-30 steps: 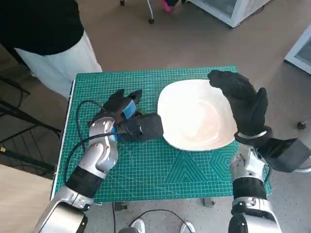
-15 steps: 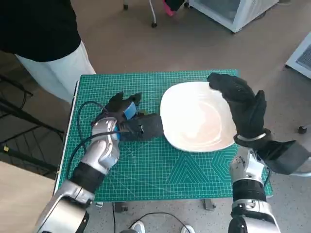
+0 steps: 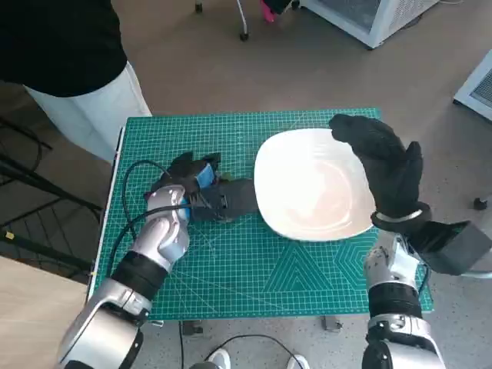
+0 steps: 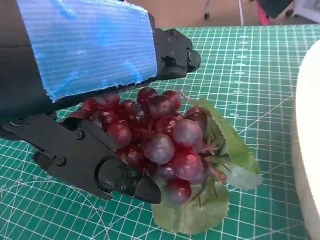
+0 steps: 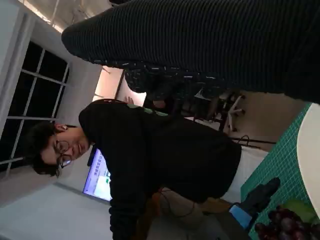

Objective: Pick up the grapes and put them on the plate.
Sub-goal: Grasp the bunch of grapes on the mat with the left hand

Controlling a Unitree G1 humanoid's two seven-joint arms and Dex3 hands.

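Note:
A bunch of dark red grapes (image 4: 160, 140) with green leaves (image 4: 227, 150) lies on the green cutting mat (image 3: 254, 269), just left of the white plate (image 3: 315, 184). My left hand (image 3: 196, 183) covers the bunch in the head view. The left wrist view shows its black fingers (image 4: 100, 165) closed against both sides of the grapes, with the plate's rim (image 4: 310, 125) close by. My gloved right hand (image 3: 382, 165) is raised over the plate's right side, fingers spread and holding nothing. The right wrist view catches the grapes (image 5: 285, 225) at its corner.
A person (image 3: 69, 54) in a black top and pale trousers stands at the table's back left and also fills the right wrist view as a person (image 5: 150, 150). A black cable (image 3: 127, 192) loops over the mat beside my left arm. A white cabinet (image 3: 369, 15) stands on the floor beyond.
The head camera shifted a little. My left hand's fingers have curled in tighter over the grapes. The right hand has stayed above the plate.

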